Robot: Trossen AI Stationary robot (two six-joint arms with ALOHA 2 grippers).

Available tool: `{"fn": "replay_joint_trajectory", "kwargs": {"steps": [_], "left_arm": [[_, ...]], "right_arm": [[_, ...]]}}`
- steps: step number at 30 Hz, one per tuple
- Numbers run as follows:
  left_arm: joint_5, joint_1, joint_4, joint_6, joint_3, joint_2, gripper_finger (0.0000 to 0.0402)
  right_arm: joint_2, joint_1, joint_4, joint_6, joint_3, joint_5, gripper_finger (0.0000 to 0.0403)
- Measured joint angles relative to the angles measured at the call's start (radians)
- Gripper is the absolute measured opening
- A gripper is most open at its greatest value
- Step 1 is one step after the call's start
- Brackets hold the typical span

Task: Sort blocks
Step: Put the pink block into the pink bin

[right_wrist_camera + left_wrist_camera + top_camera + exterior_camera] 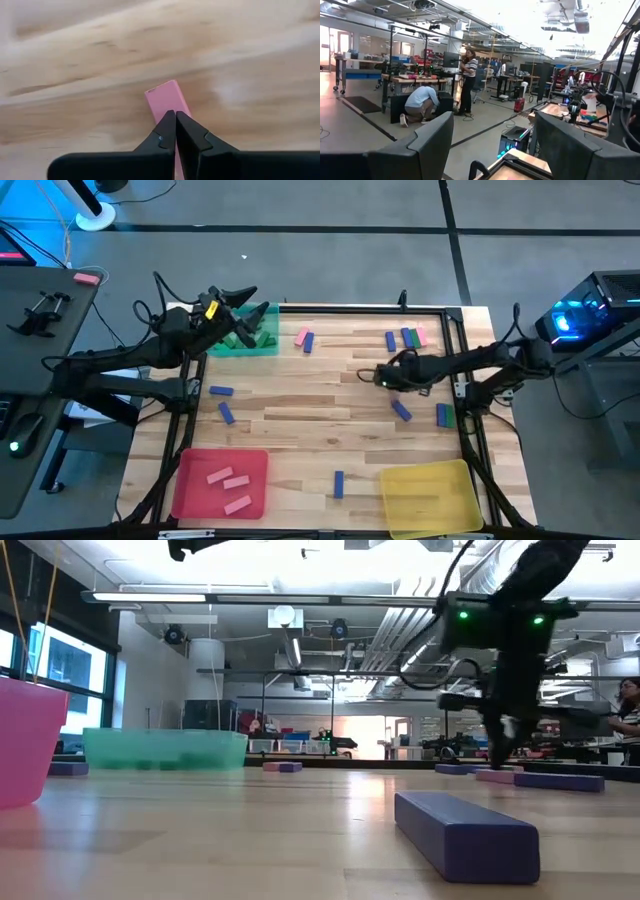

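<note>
Blocks point(401, 411) lie scattered over the wooden bench point(300, 420), and some already sit in trays. The red tray point(190, 490) at the near left corner holds three pink blocks point(220, 475), each lying flat and slightly slanted. The green tray point(262, 346) at the far left holds green blocks, partly hidden by the left arm. The yellow tray point(430, 490) at the near right shows nothing inside.

On the bare wood, a pink and a blue block lie side by side near the far edge, just right of the green tray. A blue, a green and a pink one stand close together farther right, long axes running toward the far edge. Two blue blocks lie at the left side, one blue block points lengthwise between the red and yellow trays, and a blue and green pair rests by the right edge.

The right hand point(175, 116) is fully closed, fingertips pressed together, low over a pink block point(167, 97) whose long axis runs straight away from the fingers.

The left hand point(243, 302) hangs above the green tray, fingers wide apart and holding nothing.
</note>
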Motion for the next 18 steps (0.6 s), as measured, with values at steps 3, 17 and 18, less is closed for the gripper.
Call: {"fn": "replay_joint_trajectory", "kwargs": {"steps": [3, 17, 18], "left_arm": [[0.0, 0.0, -0.004, 0.0, 0.0, 0.0, 0.0266], [0.0, 0.0, -0.001, 0.002, 0.0, 0.0, 0.0266], [0.0, 0.0, -0.002, 0.001, 0.0, 0.0, 0.0266]], "right_arm": [[0.001, -0.02, 0.087, -0.06, 0.0, -0.012, 0.0], [-0.055, -0.057, -0.336, -0.595, 0.305, -0.144, 0.0006], [-0.055, -0.073, -0.345, -0.629, 0.305, -0.185, 0.0013]]}}
